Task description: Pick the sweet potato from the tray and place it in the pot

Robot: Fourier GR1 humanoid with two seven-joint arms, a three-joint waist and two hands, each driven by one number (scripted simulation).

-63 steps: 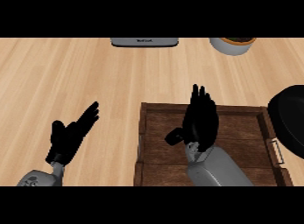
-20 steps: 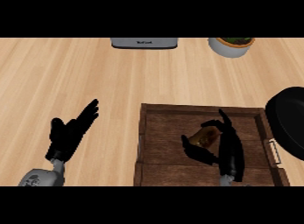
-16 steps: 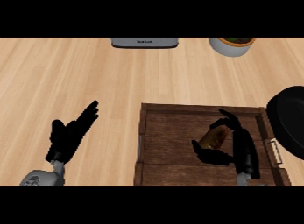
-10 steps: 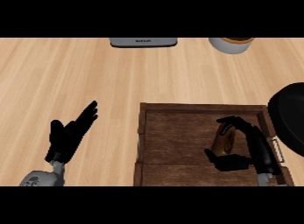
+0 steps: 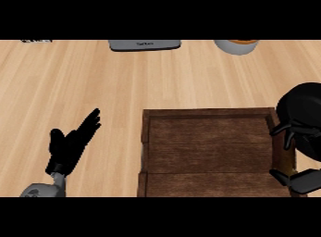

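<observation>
The brown wooden tray (image 5: 211, 152) lies at the lower right of the counter, and its floor shows nothing on it. The black pot (image 5: 313, 111) stands just past the tray's right rim. My right hand (image 5: 300, 139) hangs over that rim at the pot's near side. Its fingers are curled with the thumb below. The sweet potato is hidden inside the grasp. My left hand (image 5: 70, 146) rests open on the counter left of the tray, fingers pointing up.
A grey flat device (image 5: 144, 45) lies at the counter's far edge. A grey cup with an orange inside (image 5: 237, 46) stands to its right. A small dark item (image 5: 36, 40) shows at the far left.
My right hand closed round the sweet potato in the tray and carried it right to the tray's rim by the pot. The left hand stayed still.
</observation>
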